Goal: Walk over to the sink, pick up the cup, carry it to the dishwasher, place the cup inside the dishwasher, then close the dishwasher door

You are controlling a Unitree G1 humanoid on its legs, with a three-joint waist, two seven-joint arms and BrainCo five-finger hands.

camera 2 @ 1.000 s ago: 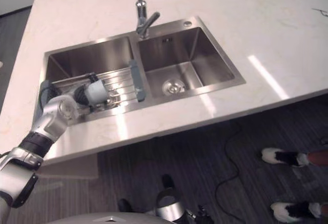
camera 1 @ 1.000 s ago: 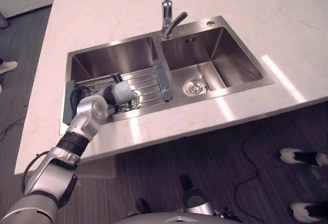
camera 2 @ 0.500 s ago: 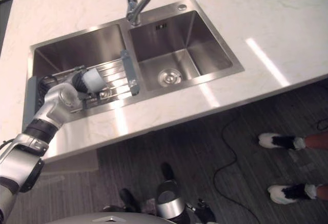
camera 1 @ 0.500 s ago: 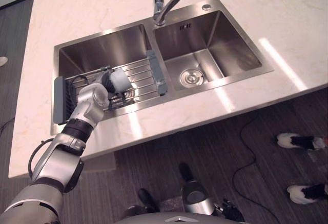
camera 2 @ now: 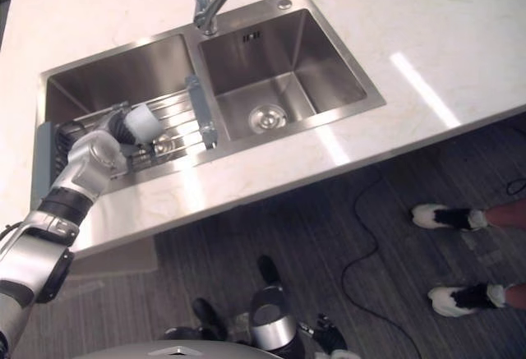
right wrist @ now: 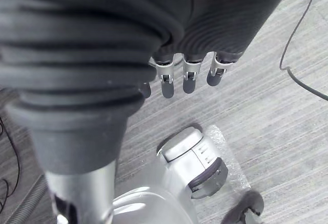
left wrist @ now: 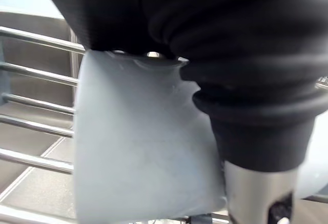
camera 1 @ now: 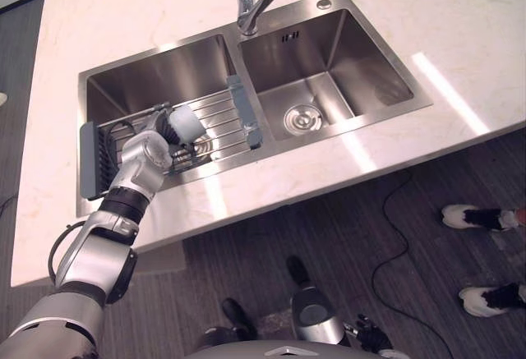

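A pale, whitish cup [camera 1: 187, 123] lies tilted over the wire rack [camera 1: 215, 133] in the sink's left basin [camera 1: 156, 80]. My left hand [camera 1: 162, 131] reaches in from the near counter edge and is open at the cup. Up close, the cup's smooth wall [left wrist: 138, 142] rests against the hand's dark cover [left wrist: 230, 39], the thumb [left wrist: 256, 193] lies beside it, and the rack's bars show behind. My right hand [right wrist: 187, 78] hangs low over the floor, fingers relaxed and holding nothing.
The rack has grey end pieces [camera 1: 90, 160] and spans the left basin. A faucet [camera 1: 246, 2] stands between the basins; the right basin [camera 1: 329, 80] has a drain [camera 1: 302, 118]. The pale stone counter [camera 1: 460, 30] surrounds the sink. A person's white shoes [camera 1: 472, 217] stand on the dark floor at right.
The whole picture has shifted, so the camera has moved relative to the sink. My left hand stays open by the cup at the same spot on the rack.
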